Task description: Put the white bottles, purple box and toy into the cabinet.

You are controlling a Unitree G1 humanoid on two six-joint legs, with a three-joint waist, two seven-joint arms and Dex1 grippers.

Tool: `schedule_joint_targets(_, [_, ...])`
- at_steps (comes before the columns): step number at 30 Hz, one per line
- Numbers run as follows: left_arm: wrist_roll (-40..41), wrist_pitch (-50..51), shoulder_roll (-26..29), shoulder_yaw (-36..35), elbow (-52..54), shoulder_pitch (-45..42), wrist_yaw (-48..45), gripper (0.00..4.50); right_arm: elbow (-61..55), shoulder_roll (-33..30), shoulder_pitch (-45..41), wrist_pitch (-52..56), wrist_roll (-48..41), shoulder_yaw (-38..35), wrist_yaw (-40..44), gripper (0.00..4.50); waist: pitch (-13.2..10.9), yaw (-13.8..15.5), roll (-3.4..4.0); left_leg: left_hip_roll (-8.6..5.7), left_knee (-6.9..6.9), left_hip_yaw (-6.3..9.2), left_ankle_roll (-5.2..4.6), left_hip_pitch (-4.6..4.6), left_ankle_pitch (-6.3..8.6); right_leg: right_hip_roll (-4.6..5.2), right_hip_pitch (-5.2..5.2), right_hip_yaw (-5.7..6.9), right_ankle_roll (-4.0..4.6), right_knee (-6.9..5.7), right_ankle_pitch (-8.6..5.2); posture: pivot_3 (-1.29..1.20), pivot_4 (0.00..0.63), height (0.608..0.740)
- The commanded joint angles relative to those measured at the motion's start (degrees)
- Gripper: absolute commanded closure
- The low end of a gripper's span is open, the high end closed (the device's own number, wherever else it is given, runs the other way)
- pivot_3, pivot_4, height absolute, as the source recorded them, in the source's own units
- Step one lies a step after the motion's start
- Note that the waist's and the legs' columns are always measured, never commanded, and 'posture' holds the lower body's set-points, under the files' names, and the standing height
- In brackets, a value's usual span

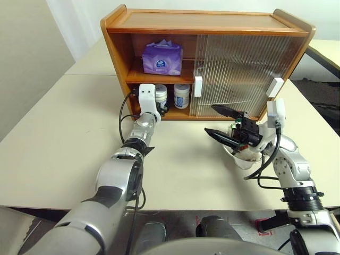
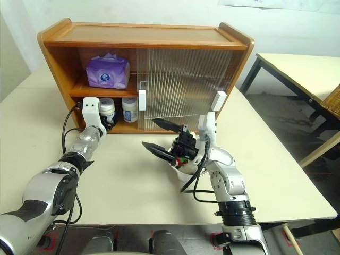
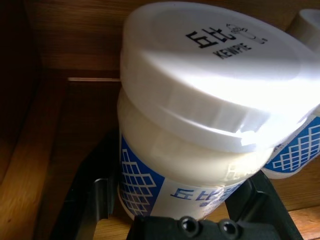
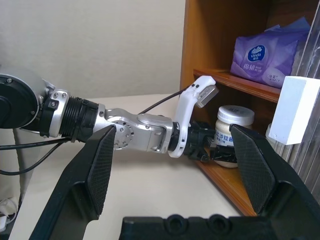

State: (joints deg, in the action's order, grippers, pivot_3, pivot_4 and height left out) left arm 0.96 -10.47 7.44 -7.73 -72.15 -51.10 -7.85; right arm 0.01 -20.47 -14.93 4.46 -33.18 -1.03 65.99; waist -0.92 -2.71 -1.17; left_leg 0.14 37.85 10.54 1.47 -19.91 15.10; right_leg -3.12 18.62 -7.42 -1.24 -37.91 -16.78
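The cabinet's (image 1: 120, 58) left side is open, but its ribbed sliding doors (image 1: 234, 71) block the right side, and two white bottles (image 1: 171, 96) fill the bottom shelf.

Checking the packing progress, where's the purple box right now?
The purple box sits on the cabinet's upper shelf, at its open left end, above the two white bottles.

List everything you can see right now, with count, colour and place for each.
Brown wooden two-shelf cabinet: one, on the cream table, ribbed sliding doors pushed right.
Lilac-purple soft tissue box: one, upper shelf, left side.
White plastic bottles with blue labels: two, lower shelf, side by side; left one between the left gripper's fingers, the other to its right.
White bowl: one, on the table under the right gripper.
Left gripper: black, inside the lower shelf around the bottle.
Right gripper: black, open, above the bowl.
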Motion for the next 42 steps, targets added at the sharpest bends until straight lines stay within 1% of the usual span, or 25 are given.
schedule_joint_targets(1, [-0.55,0.72,-0.01,0.17,-1.12,-0.32,0.08,1.35,-0.32,0.05,-0.08,-0.65,0.49,0.43,0.1,0.0,0.0,0.0,0.0,0.0,0.0,0.0,0.0,0.0,0.0,0.0,0.0,0.0,0.0,0.0,0.0,-0.13,0.0,0.74])
schedule_joint_targets(3, [-0.47,0.77,-0.08,-0.11,-1.12,-0.31,-0.13,1.35,-0.14,0.09,-0.26,-0.7,0.55,0.45,0.14,0.0,0.0,-0.01,0.0,0.0,0.0,0.0,0.0,0.0,0.0,0.0,0.0,0.0,0.01,0.0,0.0,-0.13,0.0,0.74])
schedule_joint_targets(5, [-0.24,0.67,-0.16,-0.37,-1.09,-0.28,-0.45,0.59,0.03,0.13,-0.41,-0.79,0.6,0.49,0.16,0.0,0.0,-0.02,0.0,0.0,0.0,0.0,0.0,0.01,0.0,0.0,0.0,0.0,0.01,0.0,0.0,-0.13,0.0,0.74])
schedule_joint_targets(7, [-0.02,0.37,-0.23,-0.58,-1.01,-0.18,-0.93,0.01,0.14,0.18,-0.48,-0.9,0.63,0.57,0.15,0.0,0.0,0.0,0.0,0.0,0.0,0.0,0.0,0.01,0.0,0.0,0.0,0.0,0.01,0.0,0.01,-0.13,0.0,0.74])
schedule_joint_targets(18, [1.31,-1.32,-0.1,-1.48,0.86,0.8,-2.08,0.01,-0.14,0.29,-0.1,-0.94,0.59,0.56,-0.19,0.0,0.0,0.02,0.0,0.0,0.04,0.0,0.0,0.02,0.0,0.0,-0.03,0.0,0.02,-0.01,0.02,-0.12,0.0,0.74])
schedule_joint_targets(24, [1.86,-2.12,-0.41,-1.14,4.99,4.07,-3.17,0.01,-0.29,0.25,0.22,-1.01,0.56,0.48,-0.3,0.0,0.0,0.02,0.0,0.0,0.03,0.0,0.0,0.02,0.0,0.0,-0.03,0.0,0.02,-0.01,0.02,-0.12,0.0,0.74])
schedule_joint_targets(30, [2.37,-0.4,-0.95,0.07,15.23,10.79,-4.81,0.01,0.52,0.54,-0.62,-1.28,0.79,0.69,-0.29,0.0,0.0,0.03,0.0,-0.01,0.04,0.0,0.0,0.02,0.0,0.0,-0.03,0.01,0.16,0.0,0.1,-0.11,0.0,0.74])
schedule_joint_targets(39, [3.54,7.19,-0.93,1.19,32.42,20.09,-5.67,0.01,0.24,0.42,-0.24,-1.22,0.79,0.7,0.04,0.0,0.0,0.04,0.0,-0.01,0.06,0.0,-0.01,0.03,0.0,0.0,-0.05,0.02,0.2,-0.01,0.12,-0.11,0.0,0.74])
schedule_joint_targets(42, [4.44,10.69,-0.98,2.6,38.71,23.87,-8.71,0.01,0.21,0.31,-0.13,-1.13,0.82,0.71,0.07,0.0,0.0,0.06,0.0,-0.01,0.06,0.0,-0.01,0.04,0.0,0.0,-0.05,0.02,0.25,-0.02,0.14,-0.11,0.0,0.74])
